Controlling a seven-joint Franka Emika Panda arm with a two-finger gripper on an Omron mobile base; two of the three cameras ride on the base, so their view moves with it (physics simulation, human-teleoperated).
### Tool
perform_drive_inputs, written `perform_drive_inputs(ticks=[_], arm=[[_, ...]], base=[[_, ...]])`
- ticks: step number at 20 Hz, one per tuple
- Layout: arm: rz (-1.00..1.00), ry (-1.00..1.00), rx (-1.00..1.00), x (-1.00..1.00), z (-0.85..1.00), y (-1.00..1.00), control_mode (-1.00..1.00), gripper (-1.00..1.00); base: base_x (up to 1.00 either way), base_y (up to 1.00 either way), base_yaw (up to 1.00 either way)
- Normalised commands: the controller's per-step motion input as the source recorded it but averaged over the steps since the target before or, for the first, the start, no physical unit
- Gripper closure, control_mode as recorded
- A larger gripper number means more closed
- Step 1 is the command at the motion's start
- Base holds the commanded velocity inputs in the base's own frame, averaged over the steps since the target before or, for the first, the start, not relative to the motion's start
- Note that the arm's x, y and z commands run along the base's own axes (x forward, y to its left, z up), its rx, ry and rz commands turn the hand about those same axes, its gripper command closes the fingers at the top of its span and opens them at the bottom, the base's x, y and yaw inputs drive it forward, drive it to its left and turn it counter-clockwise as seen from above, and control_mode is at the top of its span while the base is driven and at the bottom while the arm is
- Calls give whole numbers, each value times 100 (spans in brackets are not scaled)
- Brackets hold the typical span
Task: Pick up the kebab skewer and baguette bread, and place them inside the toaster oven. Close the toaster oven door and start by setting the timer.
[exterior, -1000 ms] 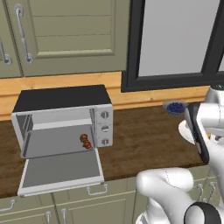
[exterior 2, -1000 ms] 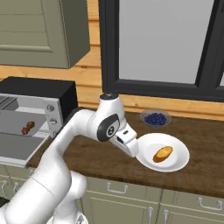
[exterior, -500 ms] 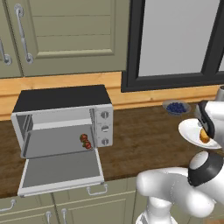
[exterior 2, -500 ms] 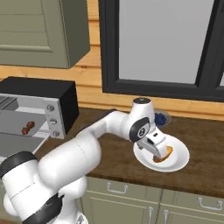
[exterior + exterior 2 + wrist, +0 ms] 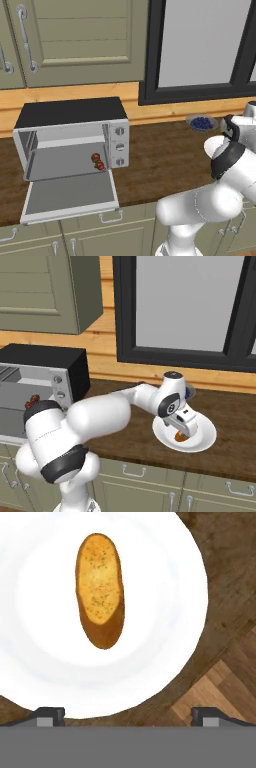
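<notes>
The baguette bread (image 5: 100, 589) lies on a white plate (image 5: 165, 612), golden with rounded ends. My gripper (image 5: 129, 714) hovers right above it, open, with one fingertip (image 5: 50, 714) at each side of the plate's near rim and nothing between them. From the right base view the gripper (image 5: 183, 429) points down onto the plate (image 5: 205, 438), covering most of the baguette bread (image 5: 180, 437). The kebab skewer (image 5: 98, 161) rests inside the toaster oven (image 5: 70, 115), near its right wall. The toaster oven door (image 5: 70, 195) hangs open and flat.
A small bowl of dark blue berries (image 5: 201, 122) stands behind the plate near the window sill. Wooden counter runs between the oven and the plate. Cabinets hang above the oven, and a dark-framed window rises behind the plate.
The arm has swung right from beside the plate to over it, and the hand has dropped closer to the baguette. The jaws stayed open. The skewer and oven have not moved.
</notes>
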Motion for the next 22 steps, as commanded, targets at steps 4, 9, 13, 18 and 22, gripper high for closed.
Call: perform_drive_inputs(ticks=[4,9,13,18,22], arm=[[0,0,1,39,-27,-4,-100,-100],[0,0,0,35,-19,-3,-100,-100],[0,0,0,24,-22,-13,-100,-100],[0,0,0,9,-23,-23,-100,-100],[0,0,0,17,-25,-4,-100,-100]], base=[[0,0,0],[0,0,0],[0,0,0],[0,0,0],[0,0,0]])
